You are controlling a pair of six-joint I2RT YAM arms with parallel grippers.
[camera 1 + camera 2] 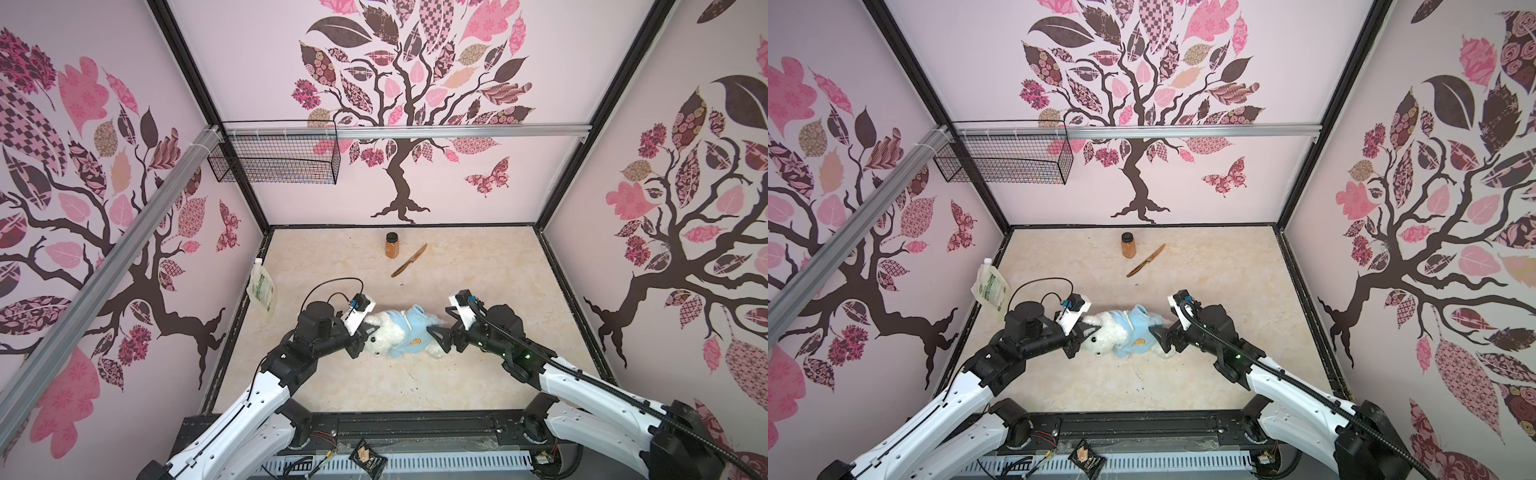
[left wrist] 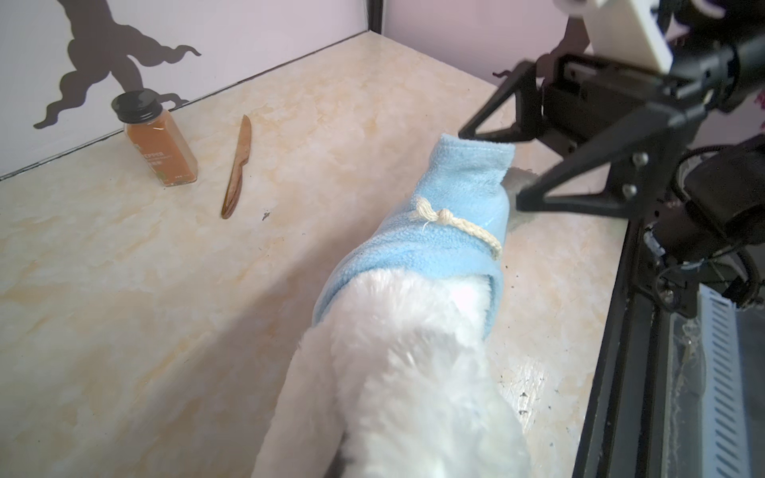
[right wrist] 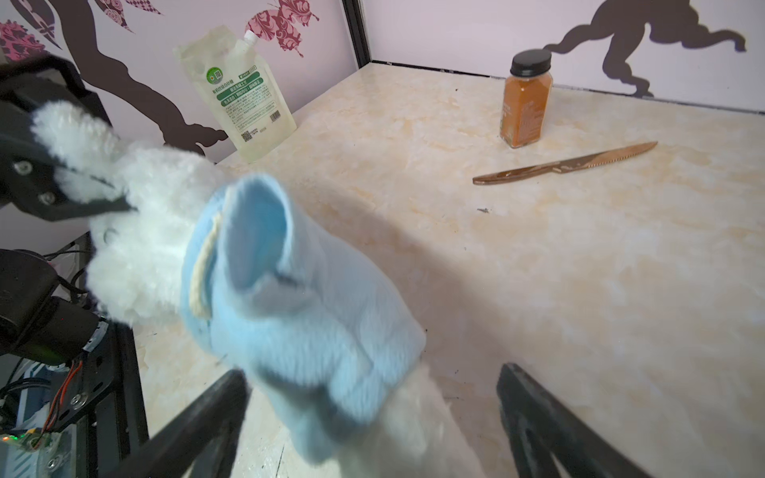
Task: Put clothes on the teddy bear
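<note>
The fluffy white teddy bear (image 1: 380, 337) (image 1: 1100, 338) is held up sideways over mid-table, head toward the left arm, with a light blue shirt (image 1: 411, 330) (image 2: 455, 231) (image 3: 298, 298) on its body. My left gripper (image 1: 368, 332) (image 3: 95, 194) is shut on the bear's head by the ear; in the left wrist view white fur (image 2: 414, 351) hides its fingers. My right gripper (image 1: 437, 322) (image 3: 372, 372) (image 2: 488, 169) stands open, one finger on each side of the bear's lower end and the shirt's hem, not pinching either.
A spice jar (image 1: 392, 245) and a copper-coloured knife (image 1: 409, 260) lie toward the back of the table. A refill pouch (image 1: 262, 291) leans on the left wall. A wire basket (image 1: 274, 153) hangs high at the back left. A small black packet (image 1: 368, 459) lies on the front rail.
</note>
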